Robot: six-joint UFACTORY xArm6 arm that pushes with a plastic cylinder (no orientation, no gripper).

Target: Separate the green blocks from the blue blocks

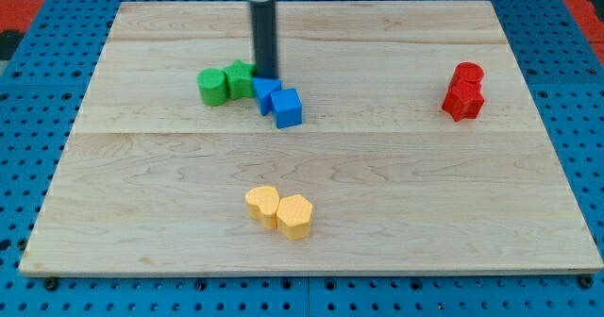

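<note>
So my tip point(266, 75) sits right at the seam between the green and blue groups, touching the top of the blue triangle block point(265, 94). The blue cube point(288, 108) is tucked against it on the view's right. The green cylinder point(213, 87) and another green block point(242, 78) are just left. No jaws here, only a rod. Red blocks point(464, 91) sit far right on the wooden surface point(425, 213), yellow blocks point(280, 210) near the bottom.
</note>
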